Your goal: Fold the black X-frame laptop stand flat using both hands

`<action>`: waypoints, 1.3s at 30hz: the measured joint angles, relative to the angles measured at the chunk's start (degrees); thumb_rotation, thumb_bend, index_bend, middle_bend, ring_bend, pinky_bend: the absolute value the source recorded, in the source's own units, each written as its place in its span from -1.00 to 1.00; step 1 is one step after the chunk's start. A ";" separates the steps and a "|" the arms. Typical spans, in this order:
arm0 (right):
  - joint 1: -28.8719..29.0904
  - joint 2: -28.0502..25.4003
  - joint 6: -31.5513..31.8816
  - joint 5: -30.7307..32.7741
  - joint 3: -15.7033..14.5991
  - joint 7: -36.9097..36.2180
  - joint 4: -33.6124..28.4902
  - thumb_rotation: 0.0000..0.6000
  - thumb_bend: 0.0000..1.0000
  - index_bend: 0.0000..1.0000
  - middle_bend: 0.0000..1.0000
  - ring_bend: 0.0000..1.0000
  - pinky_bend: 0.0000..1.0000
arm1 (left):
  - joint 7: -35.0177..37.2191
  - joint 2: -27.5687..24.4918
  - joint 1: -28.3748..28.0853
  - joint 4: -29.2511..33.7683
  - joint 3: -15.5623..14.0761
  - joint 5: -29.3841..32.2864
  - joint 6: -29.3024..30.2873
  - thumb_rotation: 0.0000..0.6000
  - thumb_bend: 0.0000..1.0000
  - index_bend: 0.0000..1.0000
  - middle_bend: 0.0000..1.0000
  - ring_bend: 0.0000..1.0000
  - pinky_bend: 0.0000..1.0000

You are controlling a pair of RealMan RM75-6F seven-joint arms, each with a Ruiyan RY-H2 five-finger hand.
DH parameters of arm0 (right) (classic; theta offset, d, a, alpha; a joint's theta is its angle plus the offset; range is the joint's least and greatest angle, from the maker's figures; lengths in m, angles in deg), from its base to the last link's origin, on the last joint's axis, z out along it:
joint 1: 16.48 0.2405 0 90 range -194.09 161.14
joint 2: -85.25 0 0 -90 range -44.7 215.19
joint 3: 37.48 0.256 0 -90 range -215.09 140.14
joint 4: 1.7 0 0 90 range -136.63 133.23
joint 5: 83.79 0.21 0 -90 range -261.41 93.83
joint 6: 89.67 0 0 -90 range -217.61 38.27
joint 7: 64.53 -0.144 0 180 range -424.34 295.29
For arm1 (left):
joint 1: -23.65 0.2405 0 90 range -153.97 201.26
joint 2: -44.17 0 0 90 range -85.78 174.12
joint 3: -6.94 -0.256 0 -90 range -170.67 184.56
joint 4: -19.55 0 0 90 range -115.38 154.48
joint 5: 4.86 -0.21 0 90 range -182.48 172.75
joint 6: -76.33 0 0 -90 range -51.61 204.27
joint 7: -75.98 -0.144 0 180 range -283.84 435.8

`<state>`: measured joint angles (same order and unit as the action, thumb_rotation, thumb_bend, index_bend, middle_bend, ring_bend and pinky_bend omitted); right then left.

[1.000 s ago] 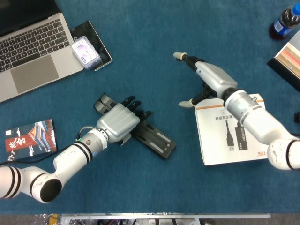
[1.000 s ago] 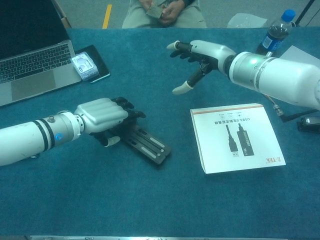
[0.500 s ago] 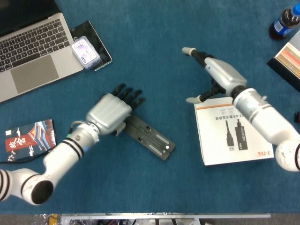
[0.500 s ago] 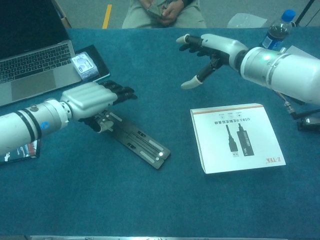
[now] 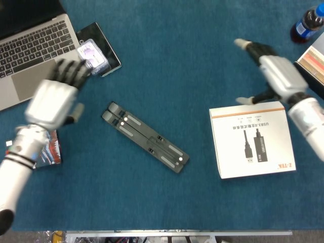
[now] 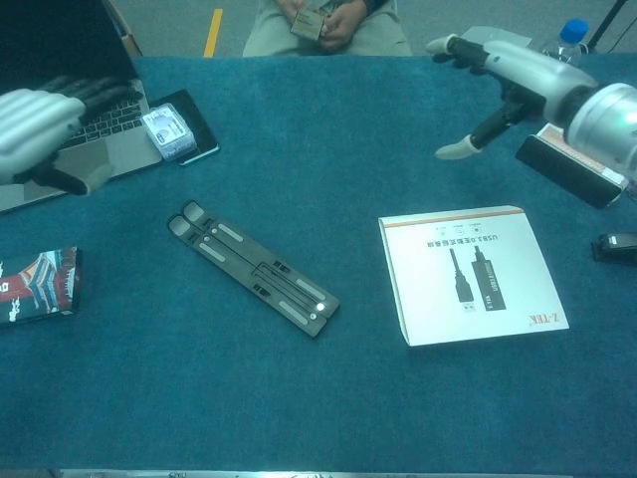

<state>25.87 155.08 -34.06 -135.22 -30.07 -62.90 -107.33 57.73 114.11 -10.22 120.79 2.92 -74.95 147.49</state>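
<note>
The black laptop stand (image 5: 146, 137) (image 6: 254, 267) lies folded flat on the blue table, running diagonally from upper left to lower right, with nothing touching it. My left hand (image 5: 53, 98) (image 6: 35, 124) is blurred, well to the left of the stand near the laptop, fingers extended and holding nothing. My right hand (image 5: 271, 71) (image 6: 498, 85) hovers far to the right above the white box, fingers spread and empty.
An open laptop (image 5: 35, 55) sits at the back left with a small white case (image 5: 92, 54) on a black phone. A patterned booklet (image 6: 35, 284) lies at the left edge. A white cable box (image 5: 250, 139) lies right of the stand. A bottle (image 5: 308, 24) stands far right.
My left hand has lifted off the stand and swung left toward the laptop. My right hand has drawn back to the right. The stand now lies flat and uncovered.
</note>
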 measured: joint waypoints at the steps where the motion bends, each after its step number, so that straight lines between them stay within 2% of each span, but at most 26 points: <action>1: -0.81 -0.28 0.99 -0.66 -0.36 0.15 0.00 1.00 -1.00 -1.00 -0.87 -1.00 -1.00 | 1.03 -0.38 0.95 -0.60 -0.06 -0.49 0.98 1.00 -0.14 -1.00 -0.96 -1.00 -1.00; 7: -6.67 -1.80 7.93 -5.02 -3.34 1.85 0.40 1.00 -1.00 -1.00 -0.87 -1.00 -1.00 | 6.58 -2.78 7.33 -4.51 -0.50 -3.25 7.02 1.00 -0.14 -1.00 -0.95 -1.00 -1.00; 14: -13.47 -2.99 17.12 -8.66 -6.64 6.76 0.39 1.00 -1.00 -1.00 -0.87 -1.00 -1.00 | 10.27 -4.34 14.36 -7.85 -0.63 -3.68 12.57 1.00 -0.14 -1.00 -0.95 -1.00 -1.00; 25: -24.58 -3.87 30.47 -14.70 -10.02 13.09 0.02 1.00 -1.00 -1.00 -0.87 -1.00 -1.00 | 11.73 -3.70 22.84 -10.92 -1.31 -6.60 18.83 1.00 -0.14 -1.00 -0.95 -1.00 -1.00; 30: -27.89 -3.99 32.99 -17.38 -10.36 14.36 -0.49 1.00 -1.00 -1.00 -0.87 -1.00 -1.00 | 12.60 -3.00 25.38 -11.18 -0.71 -7.78 20.55 1.00 -0.14 -1.00 -0.95 -1.00 -1.00; 39: -30.04 -3.43 32.70 -20.32 -9.82 15.41 -1.08 1.00 -1.00 -1.00 -0.87 -1.00 -1.00 | 13.93 -3.03 27.33 -11.45 1.10 -9.11 21.00 1.00 -0.14 -1.00 -0.96 -1.00 -1.00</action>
<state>-4.17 151.65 -1.36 -155.54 -39.90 -47.49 -108.40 71.66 111.08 17.11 109.33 4.02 -84.06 168.48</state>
